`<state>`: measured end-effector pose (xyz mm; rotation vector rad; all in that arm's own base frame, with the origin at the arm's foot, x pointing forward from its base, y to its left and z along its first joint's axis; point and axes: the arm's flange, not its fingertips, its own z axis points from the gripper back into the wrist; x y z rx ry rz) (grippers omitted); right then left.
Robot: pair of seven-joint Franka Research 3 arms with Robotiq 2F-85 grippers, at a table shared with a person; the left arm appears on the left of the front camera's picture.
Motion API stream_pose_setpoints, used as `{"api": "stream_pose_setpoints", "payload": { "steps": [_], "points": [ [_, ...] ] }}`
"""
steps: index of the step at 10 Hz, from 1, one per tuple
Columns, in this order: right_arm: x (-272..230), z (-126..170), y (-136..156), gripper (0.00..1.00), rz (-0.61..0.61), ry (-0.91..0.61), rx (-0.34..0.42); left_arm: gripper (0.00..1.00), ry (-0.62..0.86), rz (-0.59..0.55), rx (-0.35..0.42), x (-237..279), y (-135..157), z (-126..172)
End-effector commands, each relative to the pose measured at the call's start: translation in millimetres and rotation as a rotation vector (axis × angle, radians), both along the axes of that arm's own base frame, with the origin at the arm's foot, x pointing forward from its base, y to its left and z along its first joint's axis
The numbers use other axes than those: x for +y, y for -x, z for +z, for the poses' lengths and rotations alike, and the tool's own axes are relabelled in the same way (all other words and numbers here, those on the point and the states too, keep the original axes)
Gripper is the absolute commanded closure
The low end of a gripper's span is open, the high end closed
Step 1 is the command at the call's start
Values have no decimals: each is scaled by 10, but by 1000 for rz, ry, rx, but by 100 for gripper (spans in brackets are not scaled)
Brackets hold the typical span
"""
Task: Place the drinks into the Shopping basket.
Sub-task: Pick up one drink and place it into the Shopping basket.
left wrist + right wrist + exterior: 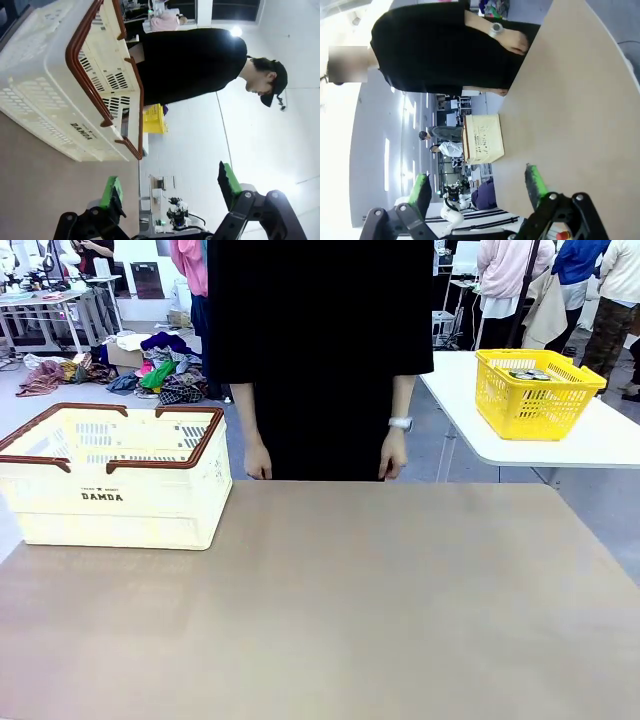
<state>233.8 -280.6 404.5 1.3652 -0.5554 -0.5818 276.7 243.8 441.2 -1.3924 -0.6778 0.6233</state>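
Front view: one Shopping basket [150, 502], one yellow basket [530, 408], several people [320, 350]

The basket [115, 480] blocks the far left of the desk [380, 610], mouth open upward. Middle, right and near parts lie free; a person [320, 350] stands at the far edge.

The left gripper [170, 187] and the right gripper [478, 186] are each showing black linked fingers [247, 212], green pads [111, 192] and round pivot bolts [274, 195] at the joints. The person [320, 340] is wearing a loose black short-sleeved top, a black cap [277, 80] and a silver wristwatch [400, 423].
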Motion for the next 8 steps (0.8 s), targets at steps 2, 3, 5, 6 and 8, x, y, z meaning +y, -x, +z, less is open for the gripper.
{"api": "stream_pose_setpoints", "payload": {
  "steps": [2,3,5,6,8],
  "points": [
    [-36,103,189,0,35,8,-19,0,-13,-96,20,32,34,149],
    [-36,103,189,0,35,8,-19,0,-13,-96,20,32,34,149],
    [-36,103,189,0,35,8,-19,0,-13,-96,20,32,34,149],
    [-36,103,189,0,35,8,-19,0,-13,-96,20,32,34,149],
    [-36,103,189,0,35,8,-19,0,-13,-96,20,32,34,149]
  ]
}}
